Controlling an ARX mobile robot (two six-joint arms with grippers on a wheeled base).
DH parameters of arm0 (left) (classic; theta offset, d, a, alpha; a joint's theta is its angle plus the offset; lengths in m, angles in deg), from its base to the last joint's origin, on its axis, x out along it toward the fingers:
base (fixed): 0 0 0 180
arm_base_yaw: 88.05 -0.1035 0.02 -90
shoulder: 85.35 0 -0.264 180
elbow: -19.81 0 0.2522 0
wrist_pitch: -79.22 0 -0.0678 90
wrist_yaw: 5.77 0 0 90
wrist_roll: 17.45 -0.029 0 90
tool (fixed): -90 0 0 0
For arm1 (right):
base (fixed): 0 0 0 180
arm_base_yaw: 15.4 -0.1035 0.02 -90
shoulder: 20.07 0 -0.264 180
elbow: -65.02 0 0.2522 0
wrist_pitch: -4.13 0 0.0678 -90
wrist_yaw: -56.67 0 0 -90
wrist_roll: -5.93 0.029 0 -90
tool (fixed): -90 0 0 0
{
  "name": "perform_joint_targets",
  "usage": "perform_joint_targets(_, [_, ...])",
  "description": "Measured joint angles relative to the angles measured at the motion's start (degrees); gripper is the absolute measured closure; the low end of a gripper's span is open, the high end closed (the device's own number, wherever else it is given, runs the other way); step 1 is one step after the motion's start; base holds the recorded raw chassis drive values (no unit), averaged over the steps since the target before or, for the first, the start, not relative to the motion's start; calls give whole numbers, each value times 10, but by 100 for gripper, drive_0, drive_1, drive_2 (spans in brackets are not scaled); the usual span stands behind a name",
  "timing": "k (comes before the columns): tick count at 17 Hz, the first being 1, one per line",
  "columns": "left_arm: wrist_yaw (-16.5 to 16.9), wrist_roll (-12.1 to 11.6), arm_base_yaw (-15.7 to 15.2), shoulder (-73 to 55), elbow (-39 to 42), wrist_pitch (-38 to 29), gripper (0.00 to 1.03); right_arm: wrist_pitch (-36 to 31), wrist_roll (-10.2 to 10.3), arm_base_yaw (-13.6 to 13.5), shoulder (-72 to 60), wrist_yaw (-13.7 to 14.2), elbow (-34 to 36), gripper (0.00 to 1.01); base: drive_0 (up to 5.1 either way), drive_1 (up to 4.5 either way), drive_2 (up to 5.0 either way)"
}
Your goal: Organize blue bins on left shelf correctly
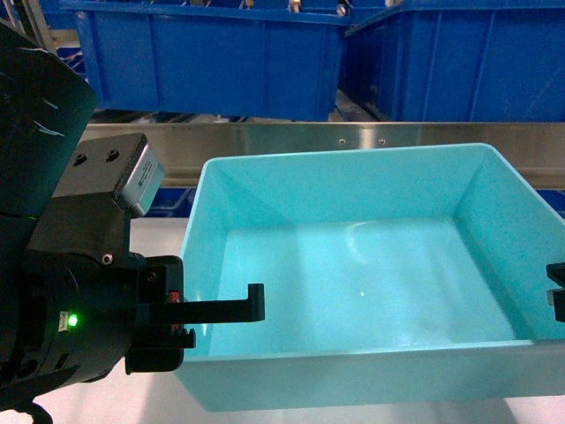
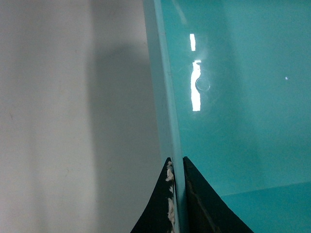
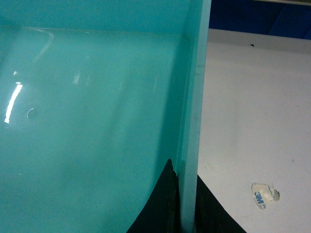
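1. Turquoise bin [image 1: 371, 274] sitting on the white surface [image 3: 252, 111], long axis running left to right, just short of the steel shelf bar [image 1: 353, 134]
2. Pinched at both short ends: left claw [image 2: 177, 194] clamped on the left wall, right claw [image 3: 187, 204] clamped on the right wall
3. Shelf straight ahead, beyond the bin's far wall, dark blue crates [image 1: 212, 53] above; likely next a level lift forward by both arms together
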Motion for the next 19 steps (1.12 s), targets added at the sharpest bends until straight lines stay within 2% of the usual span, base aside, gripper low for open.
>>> perform_joint_targets(19, [1,0,0,0,0,0,101,0,0,3,1,-2,1,99,0,0,0])
